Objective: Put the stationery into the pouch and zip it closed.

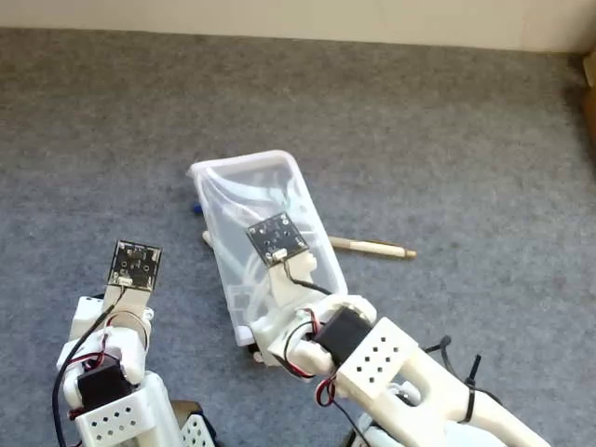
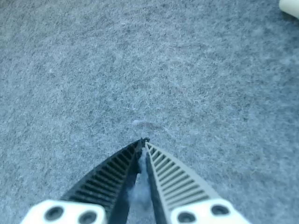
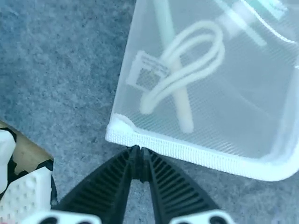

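Grey felt (image 1: 419, 112) covers the table. White mesh pouch (image 1: 261, 200) lies flat mid-table, long axis running away from the arms.

Contents, seen through the mesh from the right wrist: a looped white cord (image 3: 187, 70), a pale stick (image 3: 175, 88), and something teal at the far end, too blurred to name. So some stationery is in.

Left out: a tan pen (image 1: 372, 247) on the felt just beside the pouch, on its right side, apart from both arms. A small blue bit (image 1: 198, 207) pokes out at the pouch's left edge; cannot tell whether it is inside or under.

Right gripper (image 3: 139, 151): jaws pressed together, nothing between them, tips just beside the pouch's white woven edge band (image 3: 196, 156) near its corner.

Left gripper (image 2: 142, 142): jaws closed tip to tip, empty, over bare felt to the left of the pouch and well apart from it.

Zip: cannot tell whether it is open or shut.

Judgement: part done. The pen has to go in, then the zip needs closing.
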### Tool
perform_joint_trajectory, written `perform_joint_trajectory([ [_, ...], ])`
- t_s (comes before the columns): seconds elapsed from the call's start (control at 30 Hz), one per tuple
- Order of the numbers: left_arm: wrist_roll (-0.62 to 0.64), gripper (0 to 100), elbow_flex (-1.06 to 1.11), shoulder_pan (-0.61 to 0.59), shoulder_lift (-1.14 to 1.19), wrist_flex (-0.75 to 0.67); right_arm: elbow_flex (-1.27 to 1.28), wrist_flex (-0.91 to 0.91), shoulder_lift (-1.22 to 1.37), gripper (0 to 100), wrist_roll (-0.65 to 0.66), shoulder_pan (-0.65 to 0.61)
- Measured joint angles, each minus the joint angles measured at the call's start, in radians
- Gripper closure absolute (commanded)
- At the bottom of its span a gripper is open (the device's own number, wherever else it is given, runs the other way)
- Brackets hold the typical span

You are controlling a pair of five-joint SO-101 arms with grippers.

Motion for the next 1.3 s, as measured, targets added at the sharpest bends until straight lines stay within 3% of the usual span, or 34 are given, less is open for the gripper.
perform_joint_trajectory([
  [0.27,0.0,99,0.0,0.0,0.0,0.0,0.187,-0.21,-0.002,99.5,0.0,0.0],
  [0.87,0.0,99,0.0,0.0,0.0,0.0,0.199,-0.578,0.0,99.5,0.0,0.097],
  [0.97,0.0,99,0.0,0.0,0.0,0.0,0.199,-0.559,0.0,99.5,0.0,0.097],
  [1.13,0.0,99,0.0,0.0,0.0,0.0,0.141,-0.33,-0.005,99.3,0.0,0.084],
  [1.3,0.0,99,0.0,0.0,0.0,0.0,0.041,-0.103,-0.006,89.8,0.0,0.002],
])
